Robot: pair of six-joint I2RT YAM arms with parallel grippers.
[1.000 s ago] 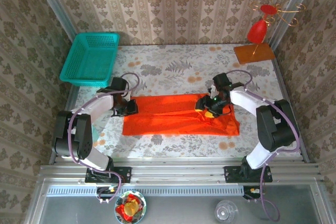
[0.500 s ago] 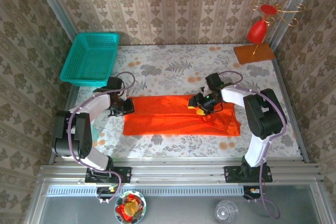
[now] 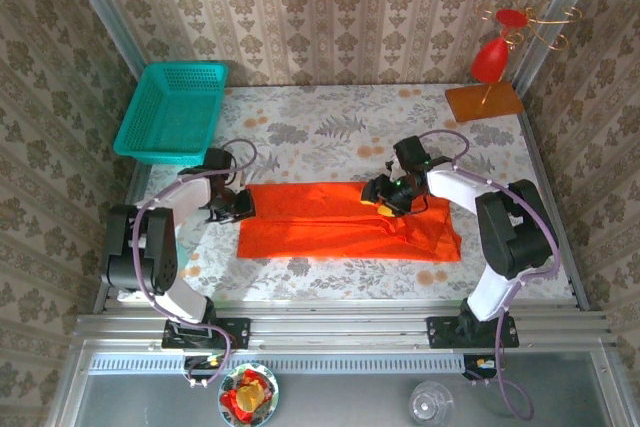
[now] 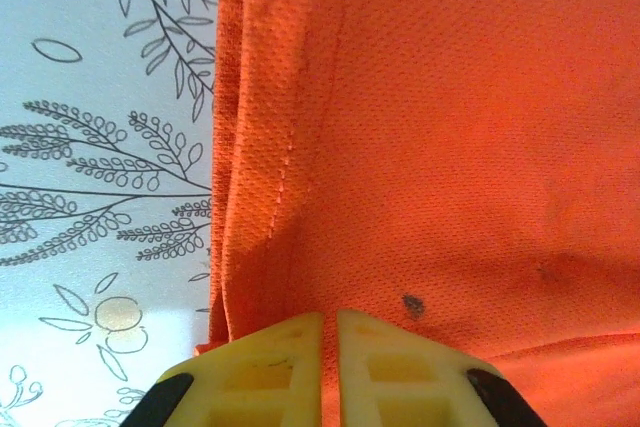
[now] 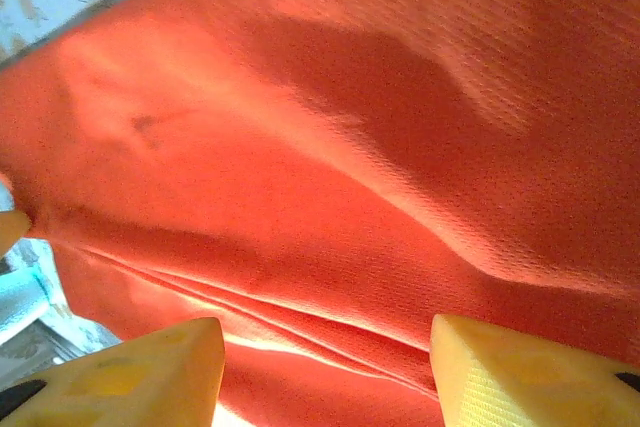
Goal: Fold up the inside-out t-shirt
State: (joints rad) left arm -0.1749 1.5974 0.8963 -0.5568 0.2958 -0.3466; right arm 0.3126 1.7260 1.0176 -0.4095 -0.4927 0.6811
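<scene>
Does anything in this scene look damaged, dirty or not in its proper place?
Two small things. The orange t-shirt carries a small dark speck, like a stain, in the left wrist view. Near the right claw the cloth is creased into ridges, while its other end lies flat.

The t-shirt (image 3: 345, 222), bright orange and of fine mesh-like cloth, is laid flat on the floral surface (image 3: 330, 117) as a long band folded lengthwise. A stitched hem is seen along its left edge, and creases are gathered toward its right end.
</scene>
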